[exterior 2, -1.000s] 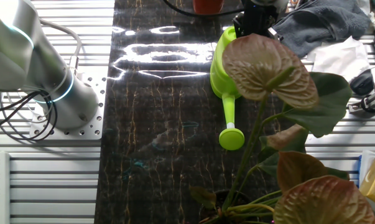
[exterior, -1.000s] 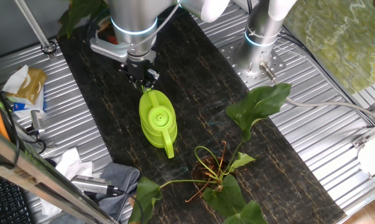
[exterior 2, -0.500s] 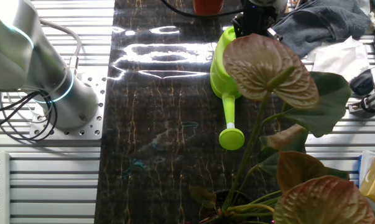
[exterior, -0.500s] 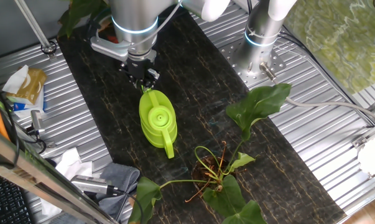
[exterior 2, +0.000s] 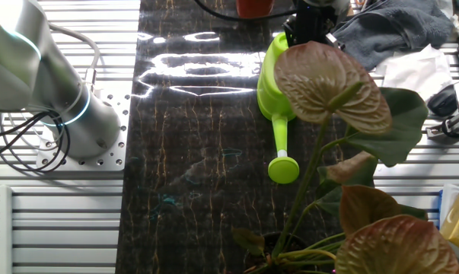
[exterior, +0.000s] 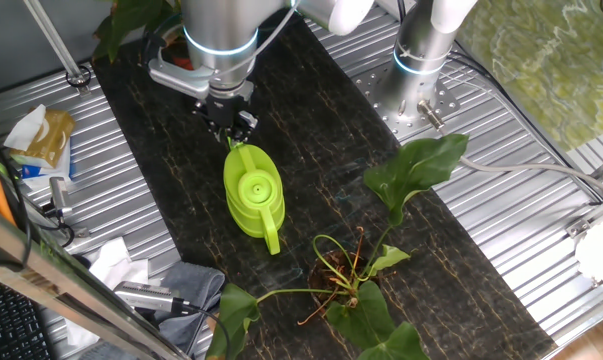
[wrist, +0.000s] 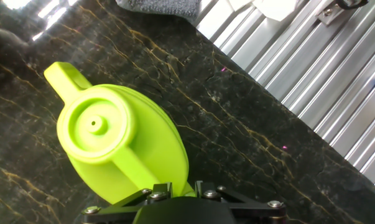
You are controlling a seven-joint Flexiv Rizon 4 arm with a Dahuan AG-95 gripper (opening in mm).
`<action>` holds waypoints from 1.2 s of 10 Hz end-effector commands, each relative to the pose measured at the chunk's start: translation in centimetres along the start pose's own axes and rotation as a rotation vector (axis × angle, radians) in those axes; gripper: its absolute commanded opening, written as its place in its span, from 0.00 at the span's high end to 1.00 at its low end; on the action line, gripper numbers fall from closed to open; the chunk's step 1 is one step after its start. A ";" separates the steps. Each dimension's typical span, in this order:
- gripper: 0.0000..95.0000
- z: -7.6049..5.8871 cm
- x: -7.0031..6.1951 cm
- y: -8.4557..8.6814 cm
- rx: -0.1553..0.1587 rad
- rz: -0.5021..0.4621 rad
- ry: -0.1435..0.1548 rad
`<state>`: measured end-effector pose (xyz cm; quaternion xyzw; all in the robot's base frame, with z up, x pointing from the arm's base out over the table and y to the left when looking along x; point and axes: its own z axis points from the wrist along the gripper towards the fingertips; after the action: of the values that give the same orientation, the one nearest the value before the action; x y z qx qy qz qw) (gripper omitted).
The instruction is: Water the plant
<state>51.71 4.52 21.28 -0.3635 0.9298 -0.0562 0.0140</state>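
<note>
Arm (exterior: 219,40) reaches straight down at far end of dark table (exterior: 311,140). Plant (exterior: 131,20) behind arm at table's far corner, orange-red pot (exterior 2: 253,7) visible only in other fixed view. Gripper (exterior: 229,124) at green watering can (exterior: 252,192) handle, seemingly pinching it; fingertips hidden in hand view.

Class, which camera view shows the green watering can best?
One fixed view: most of the watering can appears from above, but not the spout's round head, with the claw at its rear. The other fixed view has leaves covering part of the watering can. The hand view crops the watering can at its handle end.
</note>
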 end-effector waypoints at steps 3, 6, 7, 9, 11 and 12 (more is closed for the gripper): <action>0.80 -0.1 0.1 0.0 0.002 -0.007 0.001; 0.80 -0.1 0.1 0.0 0.004 -0.011 0.003; 0.80 -0.1 0.1 0.0 0.003 -0.009 0.003; 0.80 -0.1 0.1 0.0 0.003 -0.002 0.001; 0.80 -0.1 0.1 0.0 0.004 0.002 0.001; 0.80 -0.1 0.1 0.0 0.003 -0.006 0.000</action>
<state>51.56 4.47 21.35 -0.3666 0.9285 -0.0579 0.0142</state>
